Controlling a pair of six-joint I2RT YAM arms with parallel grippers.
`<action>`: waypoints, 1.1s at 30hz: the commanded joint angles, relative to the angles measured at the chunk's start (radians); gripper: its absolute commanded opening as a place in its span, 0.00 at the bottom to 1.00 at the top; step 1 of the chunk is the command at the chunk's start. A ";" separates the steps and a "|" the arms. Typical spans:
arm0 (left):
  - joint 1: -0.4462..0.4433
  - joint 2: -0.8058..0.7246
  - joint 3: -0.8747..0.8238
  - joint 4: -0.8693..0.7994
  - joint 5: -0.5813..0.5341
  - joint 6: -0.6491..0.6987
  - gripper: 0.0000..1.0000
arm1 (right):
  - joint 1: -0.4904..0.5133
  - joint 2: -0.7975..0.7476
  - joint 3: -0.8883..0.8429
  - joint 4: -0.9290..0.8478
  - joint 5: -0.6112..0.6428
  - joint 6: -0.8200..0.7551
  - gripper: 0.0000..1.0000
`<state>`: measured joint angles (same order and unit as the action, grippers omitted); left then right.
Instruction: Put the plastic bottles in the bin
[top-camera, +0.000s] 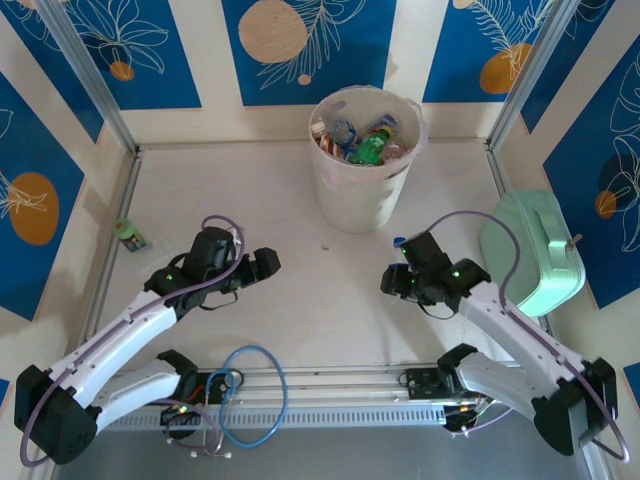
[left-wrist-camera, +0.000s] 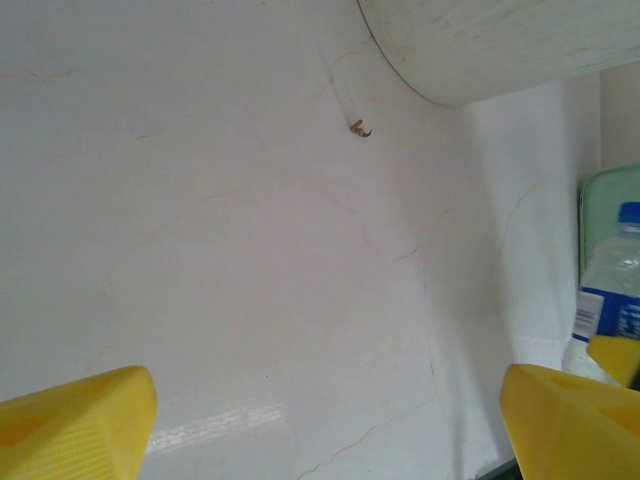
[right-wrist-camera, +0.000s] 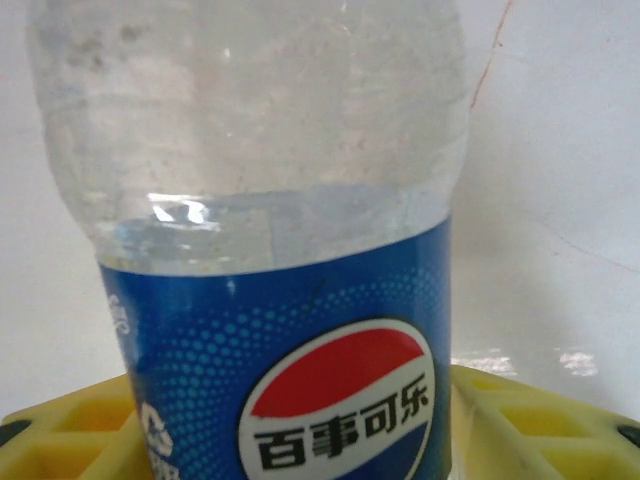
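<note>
Seen from above, the bin (top-camera: 355, 200) stands at the far middle of the worktop (top-camera: 320, 295), with several bottles (top-camera: 365, 142) inside it. The left claw (top-camera: 262, 262) hangs spread over bare surface. The right claw (top-camera: 393, 278) is at a blue-capped bottle (top-camera: 400, 243) near the mint-green box (top-camera: 530, 255). A small green bottle (top-camera: 130, 235) sits by the left wall.

On the left wrist, the yellow fingers (left-wrist-camera: 75, 425) stand wide apart with nothing between them. The bin's base is at top right and the blue-capped bottle at the right edge.

On the right wrist, the claw pinches that bottle, held roughly level, at its blue label, one finger against each side.
</note>
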<state>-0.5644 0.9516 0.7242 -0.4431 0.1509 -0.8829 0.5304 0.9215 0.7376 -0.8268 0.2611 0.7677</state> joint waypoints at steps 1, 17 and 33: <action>0.015 -0.002 -0.011 0.024 0.018 -0.011 0.89 | 0.010 -0.078 0.020 -0.089 -0.046 0.017 0.48; 0.014 0.005 0.003 0.027 0.020 -0.008 0.89 | 0.036 -0.079 0.513 -0.033 -0.178 -0.090 0.49; 0.015 0.018 0.060 0.000 0.015 0.003 0.89 | -0.156 0.638 1.270 -0.008 -0.264 -0.014 0.49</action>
<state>-0.5629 0.9573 0.7422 -0.4343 0.1539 -0.8856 0.3832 1.5196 1.9221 -0.8284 0.0212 0.7258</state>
